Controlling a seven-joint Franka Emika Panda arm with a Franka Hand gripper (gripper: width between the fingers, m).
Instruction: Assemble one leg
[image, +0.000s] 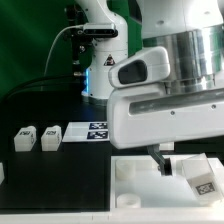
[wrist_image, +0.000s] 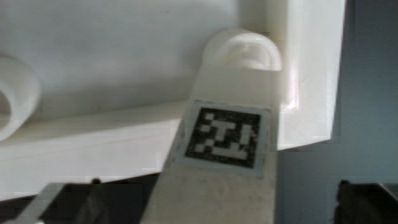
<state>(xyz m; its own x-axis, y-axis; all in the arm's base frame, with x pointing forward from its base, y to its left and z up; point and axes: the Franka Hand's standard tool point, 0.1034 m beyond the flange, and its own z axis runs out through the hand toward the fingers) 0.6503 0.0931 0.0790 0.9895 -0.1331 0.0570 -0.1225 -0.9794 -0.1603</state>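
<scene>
white plastic with a black-and-white tag (wrist_image: 228, 135) on its upper face, the leg (image: 196, 176) sits tilted over the white square piece (image: 130, 160), toward the exterior view's right. in the wrist view its rounded end points at that piece's edge and seems to touch it. the gripper (image: 160, 160) stands just beside the leg's other end. its dark jaws seem to show on either side of the leg in the wrist view, and they stand spread off it, not pinching it. a round corner socket (image: 127, 197) shows on the square piece, to the exterior view's left of the leg. further out, a spare leg (image: 25, 138) and a second spare leg (image: 50, 136) sit side by side on the black table (image: 40, 100), just beside the marker board (image: 92, 131) and well apart from the work. the step in hand looks like bringing the leg to a socket, since it is not yet upright or seated. the next move would call for a firm hold, standing the leg upright over 1 socket, lowering it in and turning it home.
</scene>
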